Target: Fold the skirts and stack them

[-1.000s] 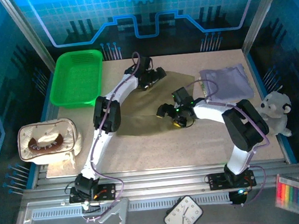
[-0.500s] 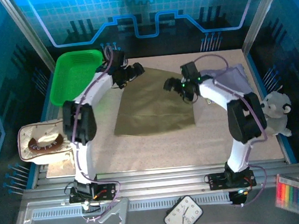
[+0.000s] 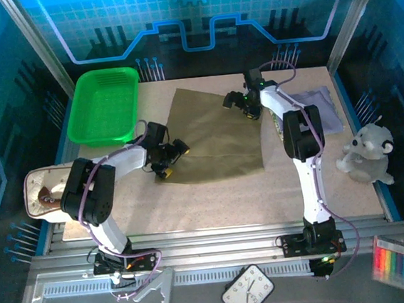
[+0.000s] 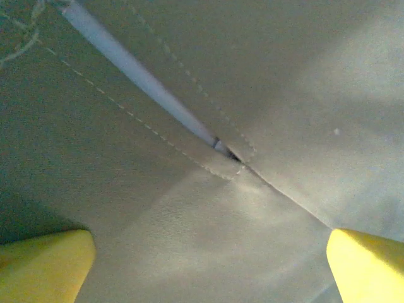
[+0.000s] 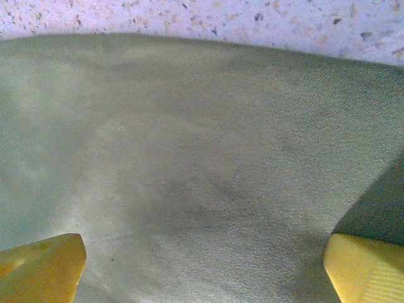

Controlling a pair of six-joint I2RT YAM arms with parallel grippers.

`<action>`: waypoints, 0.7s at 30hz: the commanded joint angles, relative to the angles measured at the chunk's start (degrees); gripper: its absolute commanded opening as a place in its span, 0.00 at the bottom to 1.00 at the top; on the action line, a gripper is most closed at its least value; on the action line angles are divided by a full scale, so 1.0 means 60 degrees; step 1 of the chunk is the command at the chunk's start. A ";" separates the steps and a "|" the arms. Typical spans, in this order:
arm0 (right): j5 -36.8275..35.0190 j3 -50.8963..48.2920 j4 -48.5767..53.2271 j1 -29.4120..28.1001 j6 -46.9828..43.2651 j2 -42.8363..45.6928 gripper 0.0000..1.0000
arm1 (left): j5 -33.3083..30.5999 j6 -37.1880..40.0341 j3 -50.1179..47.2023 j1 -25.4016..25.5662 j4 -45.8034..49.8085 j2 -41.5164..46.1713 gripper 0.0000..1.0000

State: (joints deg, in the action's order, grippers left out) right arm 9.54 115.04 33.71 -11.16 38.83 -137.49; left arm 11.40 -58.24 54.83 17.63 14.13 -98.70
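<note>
The olive-tan skirt [image 3: 215,143] lies spread flat in the middle of the table. My left gripper [image 3: 171,160] is low over its near-left corner, jaws open. In the left wrist view the olive cloth [image 4: 265,82] shows a stitched seam and a pale strip [image 4: 136,72], with the left gripper [image 4: 208,271] open above it and its yellow fingertips [image 4: 44,265] wide apart. My right gripper [image 3: 239,105] is open at the skirt's far-right edge. The right wrist view has the olive cloth [image 5: 202,158] under the open right gripper [image 5: 202,271]. The lavender skirt [image 3: 323,104] lies at the back right, partly behind the right arm.
A green basket [image 3: 104,103] stands at the back left. A beige brown-trimmed pouch [image 3: 59,194] sits at the left edge and a white plush toy [image 3: 366,156] at the right edge. Bare speckled tabletop [image 3: 221,200] stretches in front of the olive skirt.
The left gripper has swung from the skirt's far-left corner to its near-left corner. The right gripper has shifted slightly back along the far edge. The olive skirt now lies flat.
</note>
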 commanded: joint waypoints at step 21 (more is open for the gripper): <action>-0.5007 -0.5889 -0.2024 -0.1019 -0.1114 0.7010 1.00 | -0.2232 -0.1867 -0.3083 -0.0293 0.3377 0.5441 0.70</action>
State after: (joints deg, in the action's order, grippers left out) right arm -8.34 86.35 23.31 -17.63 33.74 -100.51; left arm -3.07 -66.94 38.76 16.80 34.24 -66.85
